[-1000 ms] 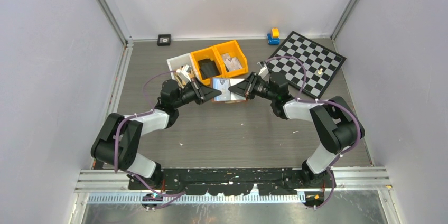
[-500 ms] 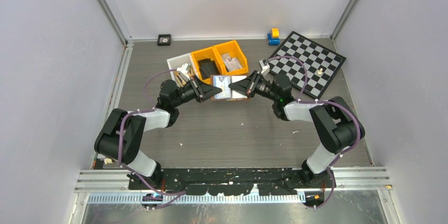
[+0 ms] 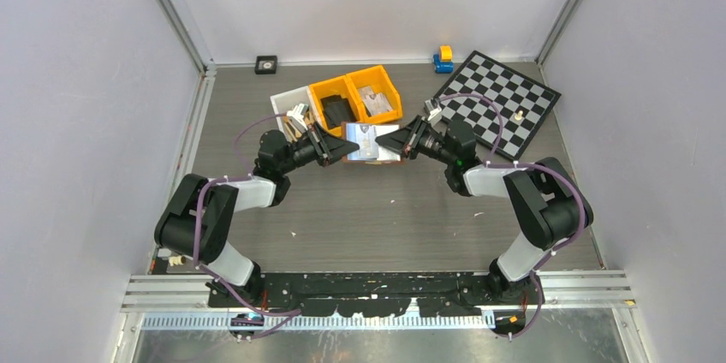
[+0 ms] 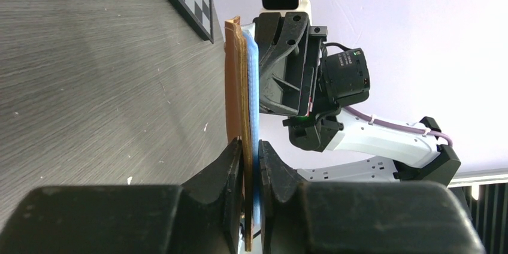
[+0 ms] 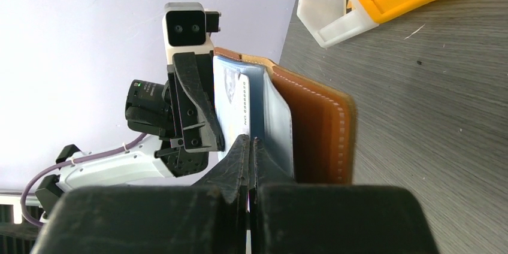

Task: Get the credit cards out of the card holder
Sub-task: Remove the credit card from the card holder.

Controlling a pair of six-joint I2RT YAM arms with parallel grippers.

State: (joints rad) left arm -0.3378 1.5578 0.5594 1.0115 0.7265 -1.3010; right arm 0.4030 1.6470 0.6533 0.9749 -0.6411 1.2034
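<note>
Card holder [image 3: 364, 142] held open: left tool [image 4: 251, 146] clamps its 9 o'clock edge, right tool [image 5: 250, 143] pinches credit card [image 5: 230, 107] at 3 o'clock.

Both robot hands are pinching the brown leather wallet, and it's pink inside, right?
Not pink: the flat reddish-brown leather card holder is pale blue inside, as the right wrist view shows. Only the left gripper pinches it; the right gripper pinches a card in it.
</note>
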